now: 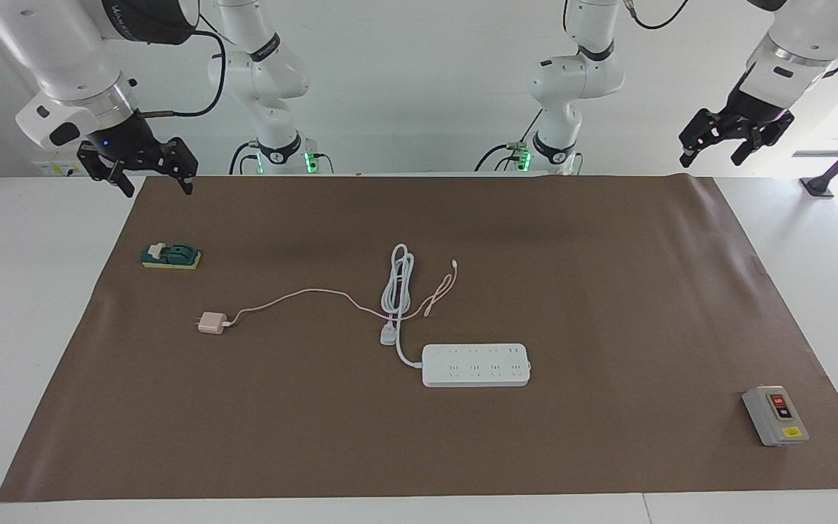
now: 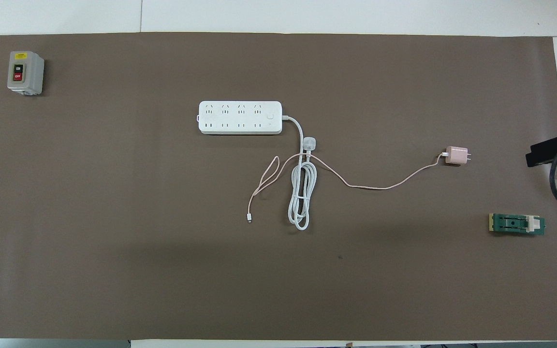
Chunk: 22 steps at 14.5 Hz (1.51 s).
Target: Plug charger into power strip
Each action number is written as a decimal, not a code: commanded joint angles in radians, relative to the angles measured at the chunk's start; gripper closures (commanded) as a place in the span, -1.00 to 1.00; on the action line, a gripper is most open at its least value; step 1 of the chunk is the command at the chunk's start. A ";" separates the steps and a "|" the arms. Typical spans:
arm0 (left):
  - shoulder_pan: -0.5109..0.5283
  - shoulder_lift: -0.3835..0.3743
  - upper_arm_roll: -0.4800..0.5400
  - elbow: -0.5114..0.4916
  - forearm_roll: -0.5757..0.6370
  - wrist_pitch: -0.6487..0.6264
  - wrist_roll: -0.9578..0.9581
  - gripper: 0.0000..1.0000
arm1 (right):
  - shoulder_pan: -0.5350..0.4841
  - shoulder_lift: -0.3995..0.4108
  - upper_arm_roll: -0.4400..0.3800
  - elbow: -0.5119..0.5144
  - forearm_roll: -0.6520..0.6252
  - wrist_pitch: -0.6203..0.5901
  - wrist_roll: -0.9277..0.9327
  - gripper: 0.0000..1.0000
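Note:
The pale pink charger (image 1: 210,322) (image 2: 456,155) lies on the brown mat toward the right arm's end, prongs pointing away from the power strip. Its thin pink cable (image 1: 302,293) runs across the bundled white cord (image 1: 398,280). The white power strip (image 1: 476,364) (image 2: 240,117) lies flat mid-table, sockets up, farther from the robots than the cord bundle. My right gripper (image 1: 146,173) hangs open over the mat's right edge, holding nothing. My left gripper (image 1: 733,142) hangs open above the table's edge at its own end, also holding nothing.
The strip's white plug (image 1: 388,335) (image 2: 310,143) rests beside the strip's cord end. A green and yellow block (image 1: 170,255) (image 2: 517,224) sits near the right gripper. A grey box with red and black buttons (image 1: 775,415) (image 2: 25,72) stands at the left arm's end, farthest from the robots.

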 commanded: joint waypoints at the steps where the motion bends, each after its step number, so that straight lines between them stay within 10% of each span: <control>1: -0.034 0.011 0.006 0.003 -0.004 0.032 0.015 -1.00 | 0.001 0.006 0.000 0.013 0.003 -0.011 -0.017 -1.00; 12: -0.050 0.037 0.005 0.047 -0.001 0.020 0.019 -1.00 | -0.024 -0.008 -0.011 -0.026 0.038 0.031 0.009 -1.00; 22: -0.056 0.181 0.005 0.170 -0.010 0.000 -0.053 -1.00 | -0.223 0.167 -0.014 -0.105 0.357 0.083 0.604 -1.00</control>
